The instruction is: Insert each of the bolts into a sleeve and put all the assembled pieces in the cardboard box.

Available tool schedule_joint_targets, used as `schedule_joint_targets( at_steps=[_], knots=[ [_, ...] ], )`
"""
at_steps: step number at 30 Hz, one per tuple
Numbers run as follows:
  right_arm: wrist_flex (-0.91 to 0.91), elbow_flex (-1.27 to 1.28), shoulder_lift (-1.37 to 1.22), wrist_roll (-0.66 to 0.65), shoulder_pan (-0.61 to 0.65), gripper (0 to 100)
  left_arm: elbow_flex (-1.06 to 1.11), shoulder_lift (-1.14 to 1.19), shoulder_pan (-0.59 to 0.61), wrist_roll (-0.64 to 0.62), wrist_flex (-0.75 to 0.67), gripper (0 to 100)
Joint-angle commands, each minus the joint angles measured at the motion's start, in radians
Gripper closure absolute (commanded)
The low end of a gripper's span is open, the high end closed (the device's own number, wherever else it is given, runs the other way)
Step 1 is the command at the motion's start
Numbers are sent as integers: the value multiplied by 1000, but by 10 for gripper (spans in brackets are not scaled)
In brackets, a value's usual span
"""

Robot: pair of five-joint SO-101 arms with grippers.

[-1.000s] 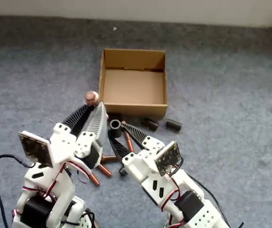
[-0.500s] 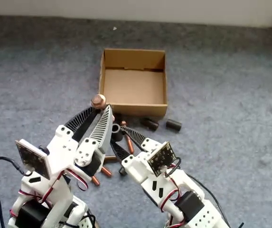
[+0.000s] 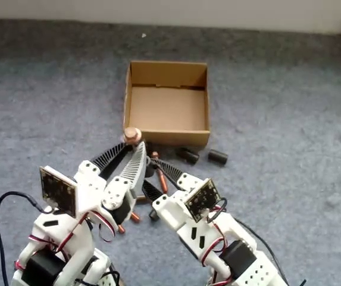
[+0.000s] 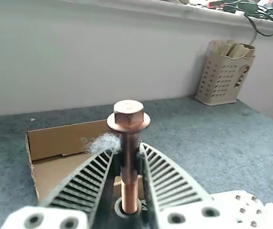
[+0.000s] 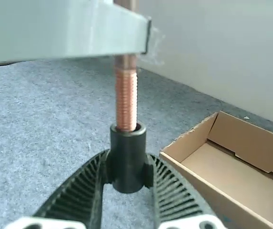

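Observation:
My left gripper is shut on a copper bolt, held upright with its hex head on top. My right gripper is shut on a black sleeve, directly below. The bolt's threaded end sits in the sleeve's top opening. In the high view the right gripper is just in front of the cardboard box, and a left finger covers most of the sleeve. The box stands open with nothing in it.
Two loose black sleeves lie on the grey carpet by the box's front wall. Loose copper bolts lie between and under the arms. A slotted beige holder stands by the far wall.
My left gripper has carried the bolt to the right, from beside the box's front left corner to above the sleeve. The bolt's tip now sits in the sleeve. The right gripper barely moved.

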State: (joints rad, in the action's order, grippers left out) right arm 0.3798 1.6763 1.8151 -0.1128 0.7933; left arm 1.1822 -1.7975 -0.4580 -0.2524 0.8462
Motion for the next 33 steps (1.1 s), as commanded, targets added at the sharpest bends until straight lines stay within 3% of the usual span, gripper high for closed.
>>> schedule_joint_targets(
  at_steps=[1,7,13,19,24,30,33],
  knots=[
    [-4,139,21,-9,4,993,4,4,-96,37,2,995],
    [-4,140,21,-9,4,993,51,-4,-99,74,-5,995],
    [-4,137,21,-9,4,993,84,-4,-10,75,-5,992],
    [-4,142,21,-8,4,993,87,-4,36,71,15,813],
    [-2,142,21,-8,2,993,82,-5,70,74,40,808],
    [1,137,21,-6,-97,993,30,-5,73,75,124,806],
    [2,137,21,23,-128,993,5,-5,156,75,152,808]
  ],
)
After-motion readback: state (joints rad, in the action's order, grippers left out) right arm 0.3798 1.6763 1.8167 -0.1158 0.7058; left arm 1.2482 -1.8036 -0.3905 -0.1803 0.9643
